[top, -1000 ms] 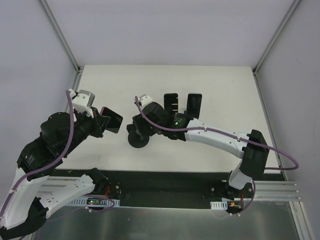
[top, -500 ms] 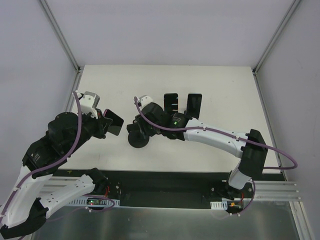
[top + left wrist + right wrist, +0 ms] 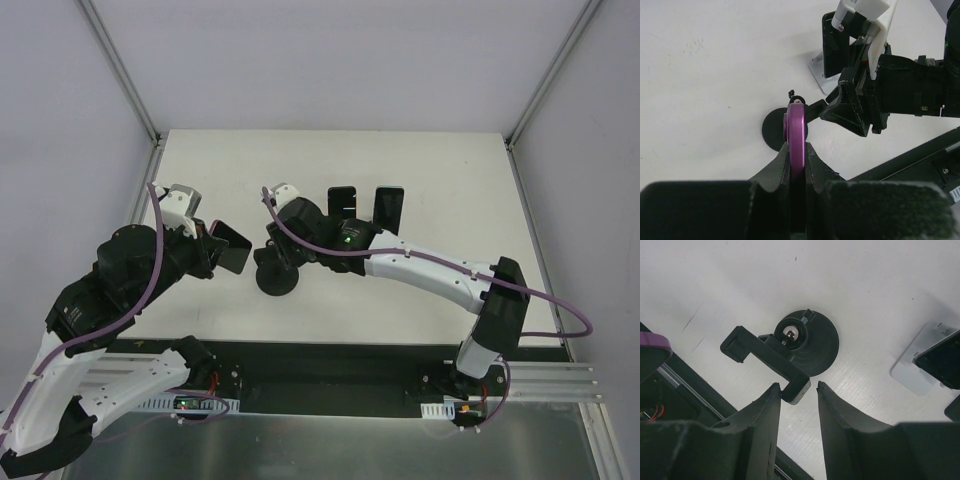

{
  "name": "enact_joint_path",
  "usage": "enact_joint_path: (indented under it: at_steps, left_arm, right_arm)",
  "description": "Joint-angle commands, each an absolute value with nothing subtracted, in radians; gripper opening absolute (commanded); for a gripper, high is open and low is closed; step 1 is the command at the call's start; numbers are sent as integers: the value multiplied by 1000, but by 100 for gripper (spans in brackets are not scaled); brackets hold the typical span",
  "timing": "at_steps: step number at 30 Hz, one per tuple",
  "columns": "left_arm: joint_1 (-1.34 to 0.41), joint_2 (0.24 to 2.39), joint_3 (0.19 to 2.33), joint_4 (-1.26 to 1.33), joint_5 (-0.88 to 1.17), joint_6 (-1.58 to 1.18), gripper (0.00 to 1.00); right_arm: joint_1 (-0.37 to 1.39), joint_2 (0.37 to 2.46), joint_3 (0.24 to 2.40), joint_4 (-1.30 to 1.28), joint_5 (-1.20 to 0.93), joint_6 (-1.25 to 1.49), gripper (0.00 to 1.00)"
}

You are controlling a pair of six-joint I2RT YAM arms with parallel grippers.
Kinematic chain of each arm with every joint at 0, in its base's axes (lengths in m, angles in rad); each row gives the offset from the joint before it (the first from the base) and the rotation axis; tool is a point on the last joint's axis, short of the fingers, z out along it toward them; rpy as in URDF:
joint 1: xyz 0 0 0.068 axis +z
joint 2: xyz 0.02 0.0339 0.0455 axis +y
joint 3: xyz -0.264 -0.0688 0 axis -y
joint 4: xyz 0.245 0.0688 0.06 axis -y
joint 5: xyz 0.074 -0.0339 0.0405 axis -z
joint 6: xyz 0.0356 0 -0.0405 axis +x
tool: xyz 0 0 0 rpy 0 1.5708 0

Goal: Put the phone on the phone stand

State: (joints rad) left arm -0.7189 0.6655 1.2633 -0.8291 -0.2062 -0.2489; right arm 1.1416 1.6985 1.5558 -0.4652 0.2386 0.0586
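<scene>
While phone point(image 3: 796, 131) stands edge-up, middle of left wrist view, left gripper point(image 3: 796, 152) squeezes tight on it. Right gripper point(image 3: 796, 386) fingers a little apart, either side of phone stand point(image 3: 815, 347) arm, not pinching.

Phone point(image 3: 796, 137) edge: glossy purple plastic. Stand point(image 3: 815, 346): matt black plastic, with a shiny metal ball point(image 3: 790, 333) at its centre. Table point(image 3: 890, 295): matt white, faintly scuffed.
</scene>
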Motion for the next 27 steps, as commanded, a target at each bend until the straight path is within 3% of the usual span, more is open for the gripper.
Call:
enact_joint_path:
  at_steps: [1,4,6,13,21,27]
  left_arm:
    - [-718,664,1270,-755,-180,-276,0]
    - [-718,670,1267,-755,-172,-282,0]
    - [-718,678,1269,-755,-166,-290,0]
    - [-718,713,1295,-739,-117,-374,0]
    - [-718,735,1256,-666,-9,-402,0]
    - [-718,726,1187,-487,216,-413,0]
  right_arm:
    - [1146,1710,1586,-482,249,41,40]
    - [1146,1720,1597,-485,245,32,39]
    - [1144,1723,1598,-482,244,25,33]
    - [1117,1694,1551,-453,177,23,1]
    - [1098,1471,1329,-414,175,-44,1]
    - [1085,1286,1169,-385,221,-35,1]
